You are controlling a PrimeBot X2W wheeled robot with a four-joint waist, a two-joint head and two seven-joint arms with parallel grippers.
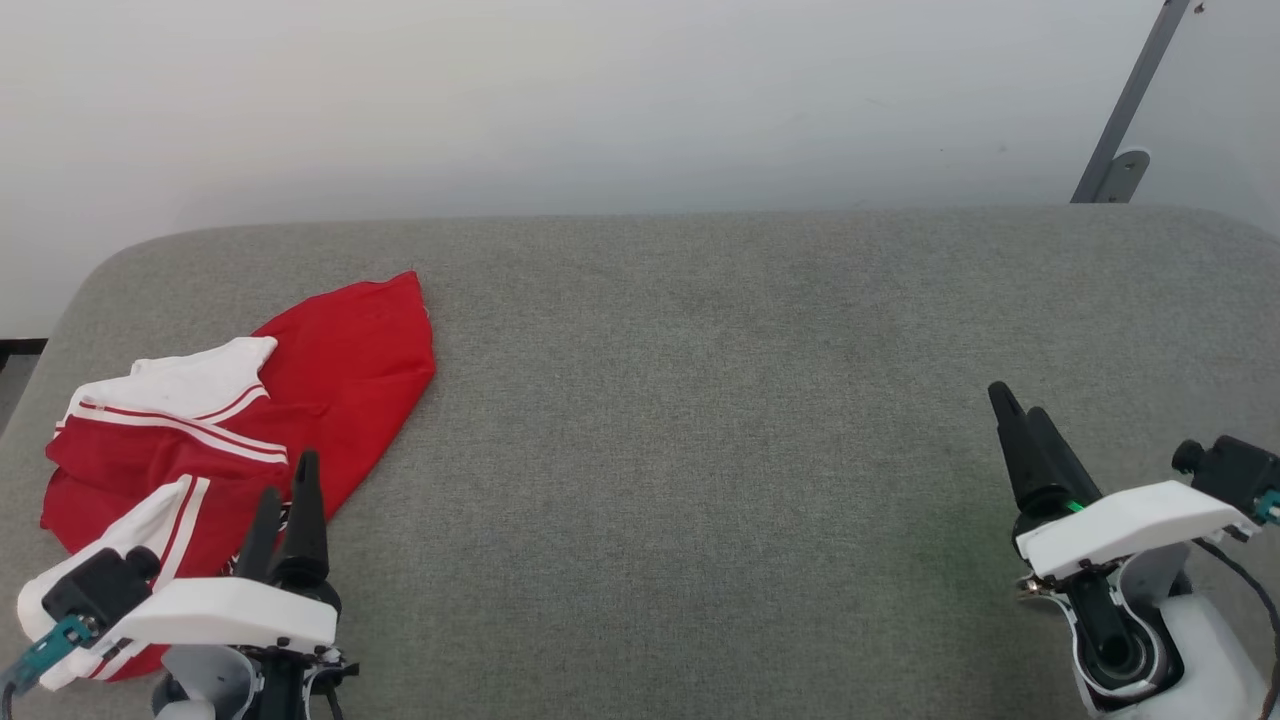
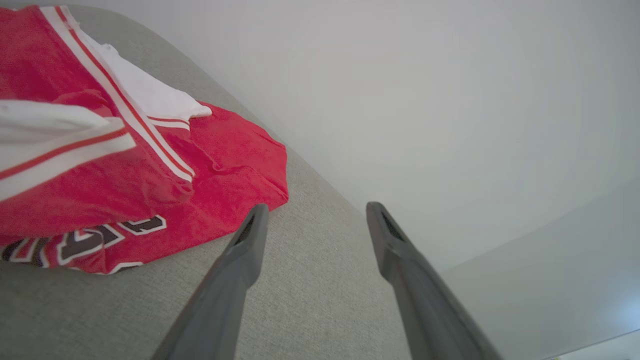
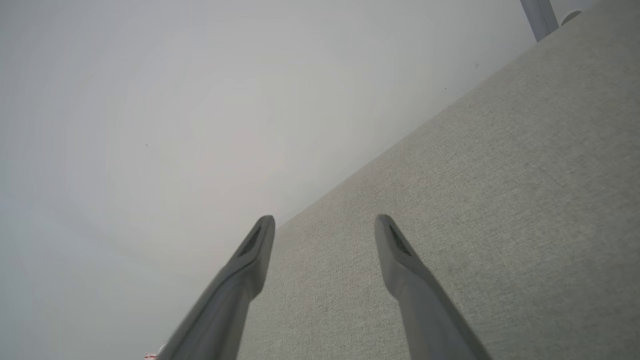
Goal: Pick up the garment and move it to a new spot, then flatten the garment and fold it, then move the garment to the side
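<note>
Left claw (image 1: 288, 474): spread, beside garment (image 1: 345, 365) | right claw (image 1: 1016, 400): spread, pointing forward

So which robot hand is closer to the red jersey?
Left. The left gripper is right beside the crumpled red jersey, jaws open. The right gripper is far off across the grey padded surface, on the opposite side, also open.
</note>
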